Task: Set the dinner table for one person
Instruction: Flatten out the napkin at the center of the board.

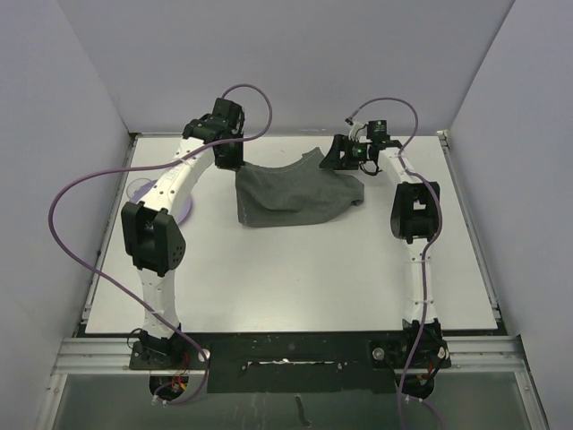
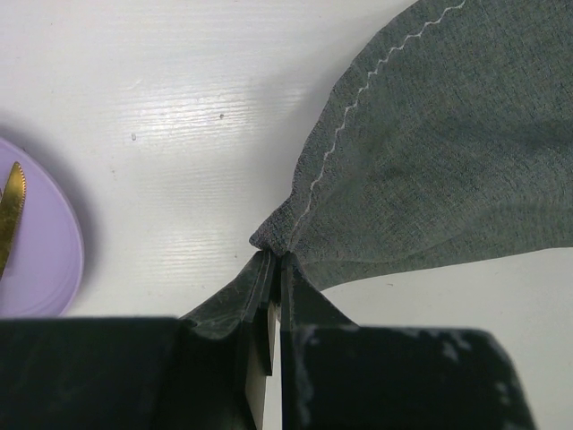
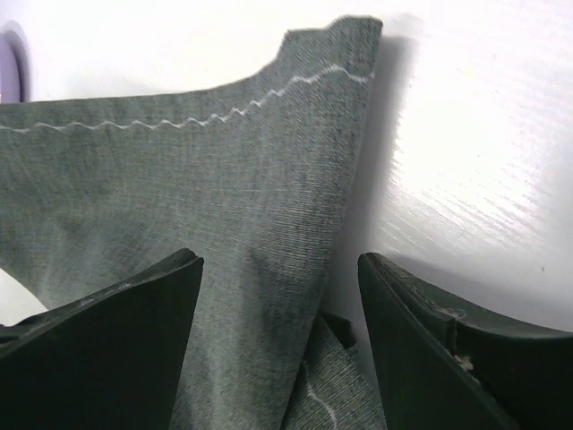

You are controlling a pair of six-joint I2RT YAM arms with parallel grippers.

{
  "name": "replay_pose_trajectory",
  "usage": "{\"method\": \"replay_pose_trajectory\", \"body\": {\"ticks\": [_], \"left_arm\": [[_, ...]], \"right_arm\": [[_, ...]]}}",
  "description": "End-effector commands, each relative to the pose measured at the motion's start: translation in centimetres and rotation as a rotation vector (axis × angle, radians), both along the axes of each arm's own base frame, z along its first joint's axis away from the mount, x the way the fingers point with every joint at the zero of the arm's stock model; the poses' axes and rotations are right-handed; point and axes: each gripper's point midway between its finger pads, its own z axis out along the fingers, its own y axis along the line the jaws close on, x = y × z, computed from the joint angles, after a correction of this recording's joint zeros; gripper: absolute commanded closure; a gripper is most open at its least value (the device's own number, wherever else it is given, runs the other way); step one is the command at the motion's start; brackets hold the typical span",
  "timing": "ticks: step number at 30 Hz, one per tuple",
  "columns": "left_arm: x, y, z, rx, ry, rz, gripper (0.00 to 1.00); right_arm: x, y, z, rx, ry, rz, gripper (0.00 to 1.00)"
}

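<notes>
White dinner table (image 1: 295,278), upper middle: the placemat (image 1: 291,193) runs left-to-right between both arms. The left gripper (image 2: 276,262) is clamped on its left corner, while the right gripper (image 3: 277,273), jaws apart, straddles its right edge.

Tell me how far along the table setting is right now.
Little looks finished: the grey placemat lies rumpled on the table. In hand: the left tool is shut on one corner; the right tool stands open around the opposite edge. Left: probably spreading it flat, then arranging the purple plate and the gold knife lying on it.
</notes>
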Motion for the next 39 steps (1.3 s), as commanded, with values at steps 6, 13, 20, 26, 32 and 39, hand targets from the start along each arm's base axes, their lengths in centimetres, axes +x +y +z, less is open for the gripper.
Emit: {"method": "replay_pose_trajectory", "body": {"ticks": [6,13,20,26,32,39], "left_arm": [[0.8,0.3,0.7,-0.007,-0.027,0.001,1.0],[0.8,0.3,0.9,-0.019,-0.023,-0.004,1.0],[-0.3,1.0,5.1,-0.039,-0.095,0.004,1.0],[-2.4,1.7,12.5,-0.081,-0.225,-0.003,1.0],[-6.7,2.2,20.0,-0.171,-0.371,-0.016,1.0],[-13.2,3.6,28.0,-0.23,-0.542,-0.029,1.0]], "right_arm": [[0.2,0.9,-1.5,0.014,0.012,0.011,0.51],[-0.2,-0.1,1.3,-0.107,-0.03,-0.015,1.0],[-1.4,-2.5,12.7,-0.337,-0.24,-0.128,1.0],[-6.4,-3.5,26.2,-0.465,-0.473,-0.228,1.0],[-15.2,-4.6,33.6,-0.516,-0.546,-0.28,1.0],[-25.3,-3.9,37.1,-0.547,-0.616,-0.283,1.0]]}}
